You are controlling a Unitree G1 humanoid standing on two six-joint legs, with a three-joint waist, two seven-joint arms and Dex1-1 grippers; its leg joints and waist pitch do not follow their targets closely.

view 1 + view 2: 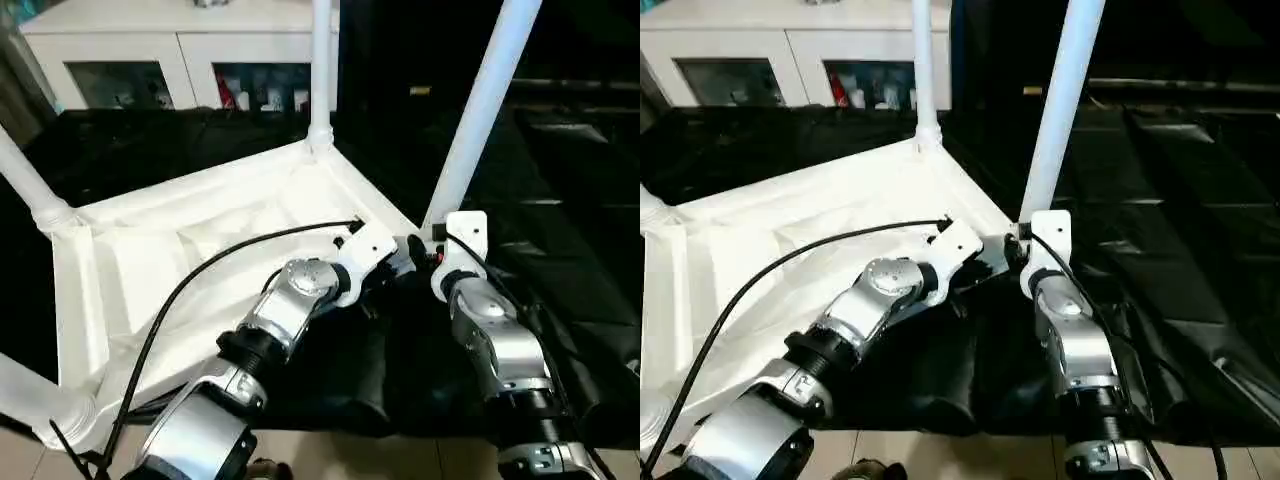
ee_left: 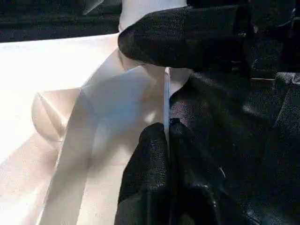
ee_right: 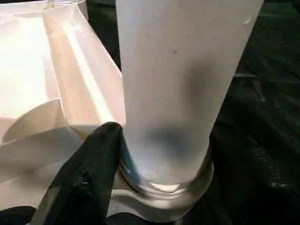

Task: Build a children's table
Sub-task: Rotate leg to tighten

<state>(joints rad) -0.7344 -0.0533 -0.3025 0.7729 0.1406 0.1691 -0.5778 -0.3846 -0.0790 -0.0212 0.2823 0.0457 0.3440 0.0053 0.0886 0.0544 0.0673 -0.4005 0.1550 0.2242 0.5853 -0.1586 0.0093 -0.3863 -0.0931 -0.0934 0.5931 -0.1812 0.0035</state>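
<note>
The children's table (image 1: 200,250) lies upside down on black sheeting (image 1: 560,200). Both silver forearms stretch forward to its near-corner leg (image 1: 480,110): left gripper (image 2: 166,136) jaws pinch the table's rim, right gripper (image 3: 140,154) jaws grip the leg's base.

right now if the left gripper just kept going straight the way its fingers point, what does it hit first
Probably the right gripper's black finger, which lies across the path just ahead of the left gripper, against the base of the near leg. The left gripper is shut on the tabletop's thin side wall. Depth is hard to judge.
</note>
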